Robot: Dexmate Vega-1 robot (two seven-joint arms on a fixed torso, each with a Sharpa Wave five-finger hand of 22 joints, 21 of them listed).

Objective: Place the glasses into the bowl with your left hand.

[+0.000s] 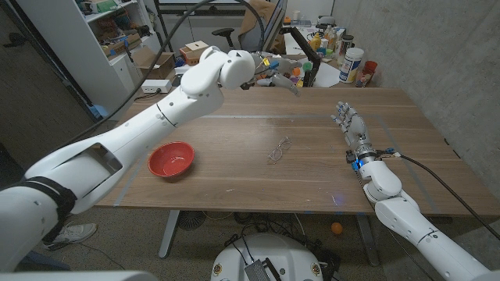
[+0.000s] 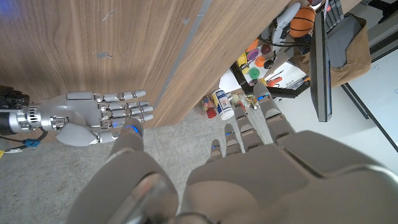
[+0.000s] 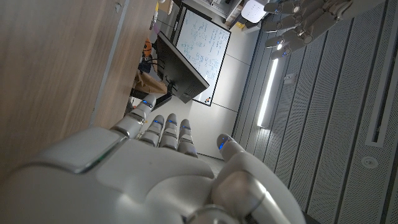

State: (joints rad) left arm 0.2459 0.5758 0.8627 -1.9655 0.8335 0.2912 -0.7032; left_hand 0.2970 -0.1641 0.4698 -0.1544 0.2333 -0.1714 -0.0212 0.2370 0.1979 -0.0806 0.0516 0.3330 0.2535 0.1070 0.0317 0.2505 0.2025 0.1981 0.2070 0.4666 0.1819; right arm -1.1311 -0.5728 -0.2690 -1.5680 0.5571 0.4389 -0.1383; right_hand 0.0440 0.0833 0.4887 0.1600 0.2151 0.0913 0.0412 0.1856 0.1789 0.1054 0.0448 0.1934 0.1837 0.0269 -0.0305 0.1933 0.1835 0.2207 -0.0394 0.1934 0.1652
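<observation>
From the head view, the wooden table [image 1: 234, 156] has a brown plank grain with pale scuffs across its middle. A round, glossy red bowl [image 1: 171, 160] sits on the robot's left part of it, upright and holding nothing. The thin wire-framed glasses [image 1: 278, 149] lie on the bare wood near the table's centre, well apart from the bowl and touched by neither hand. The smooth white left arm reaches high over the far edge, and the left hand [image 1: 275, 76] hangs above the back of the table with fingers spread and nothing in them. The grey metallic right hand [image 1: 351, 125] hovers over the robot's right side of the table, fingers extended and apart, grasping nothing. Beyond the far edge stands a cluttered surface with a white cylindrical tub with a blue label [image 1: 351, 65]; its writing is too small to read.

In the left wrist view, the left hand [image 2: 249, 162] shows rounded grey plates with its fingers straight and loose. The right hand [image 2: 102, 115] is held above the wood grain, fingers straight.

In the right wrist view, the right hand [image 3: 168, 168] shows glossy pale shells and extended fingers. A whiteboard [image 3: 202, 46] carries handwriting too fine to read.
</observation>
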